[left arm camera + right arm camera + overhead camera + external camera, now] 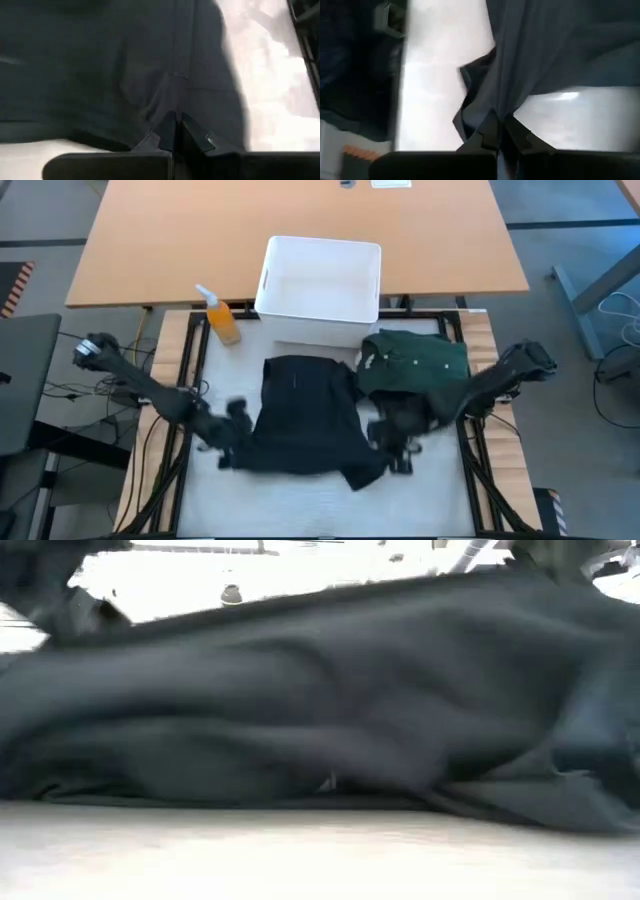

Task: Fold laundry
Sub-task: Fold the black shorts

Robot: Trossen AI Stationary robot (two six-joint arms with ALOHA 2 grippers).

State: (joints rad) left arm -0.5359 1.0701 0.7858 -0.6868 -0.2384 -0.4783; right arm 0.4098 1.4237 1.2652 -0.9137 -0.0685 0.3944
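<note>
Laundry first: soft black cloth garment, limp and light, lies spread in the middle of the white padded tabletop in the high view, w/ a loose flap trailing toward lower centre-right. It will sag and slide rather than hold shape, so corners and hems look like the best places to pinch, both sides lifted together to keep the fold square. Dark green cloth shirt, folded-looking, sits at centre-right, just beside the black piece and below the white rectangular plastic bin; an orange spray bottle stands to the bin's left. Left gripper is at the black garment's left edge, fingers pressed together w/ a pinch of dark cloth between the tips. Right gripper is at the garment's right edge, likewise clamped on a bunched fold of dark fabric that hangs from its tips. Low view shows crumpled dark cloth filling most of the frame.
</note>
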